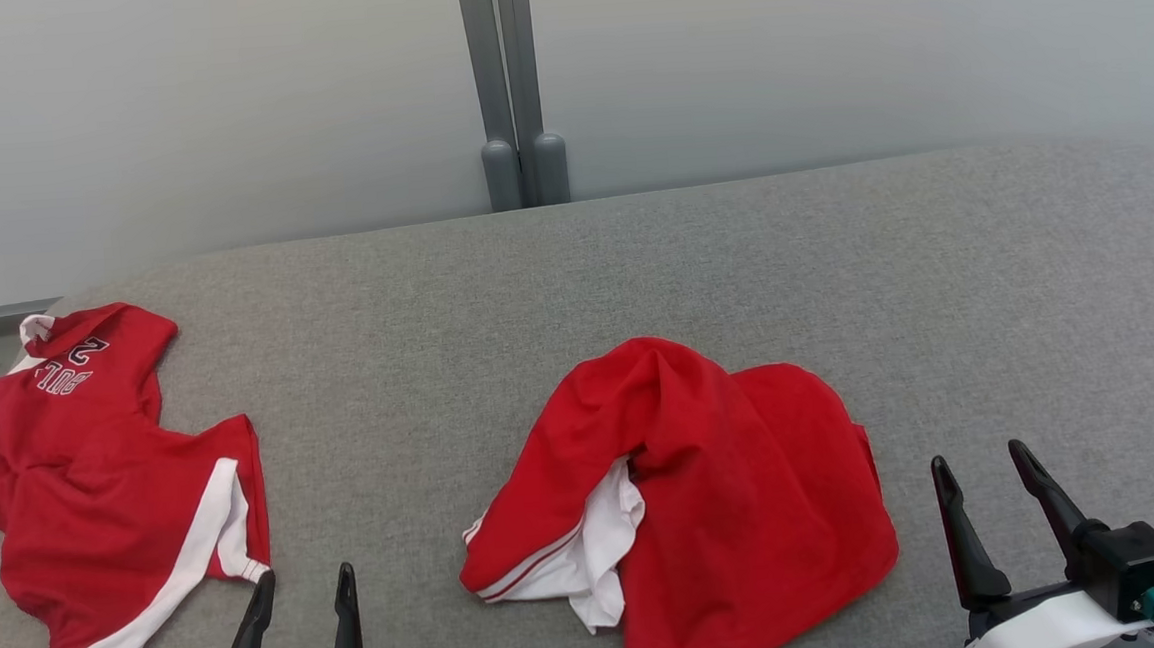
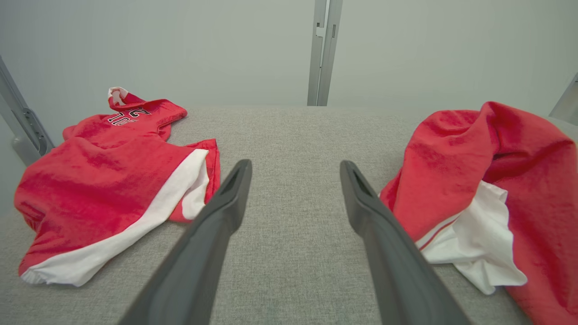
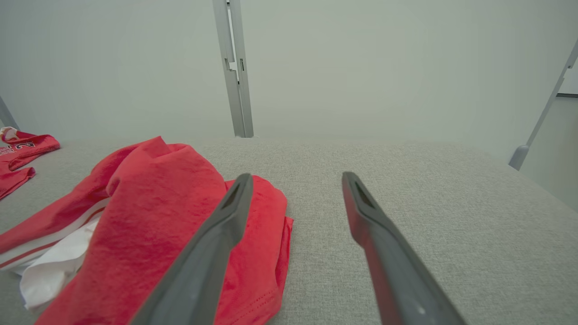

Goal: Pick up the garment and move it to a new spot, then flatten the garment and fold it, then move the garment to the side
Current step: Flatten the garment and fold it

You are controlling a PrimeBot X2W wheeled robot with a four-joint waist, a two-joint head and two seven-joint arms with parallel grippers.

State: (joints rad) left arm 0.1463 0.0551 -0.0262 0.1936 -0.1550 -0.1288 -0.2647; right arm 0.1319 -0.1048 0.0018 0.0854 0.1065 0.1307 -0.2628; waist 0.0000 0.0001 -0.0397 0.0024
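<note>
A crumpled red garment with white lining showing lies bunched in the middle of the grey padded table. In the left wrist view the garment sits to the right of my fingers; in the right wrist view the same garment lies to the left, partly behind one finger. My left gripper hovers open near the front edge, between the two red pieces, holding nothing. My right gripper stands open just right of the garment, apart from it. Both pairs of jaws are wide: left gripper, right gripper.
A second red jersey with white trim and dark lettering lies spread at the table's left end, also seen as the jersey in the left wrist view. A grey metal post rises behind the table against a pale wall. Bare grey surface stretches to the right.
</note>
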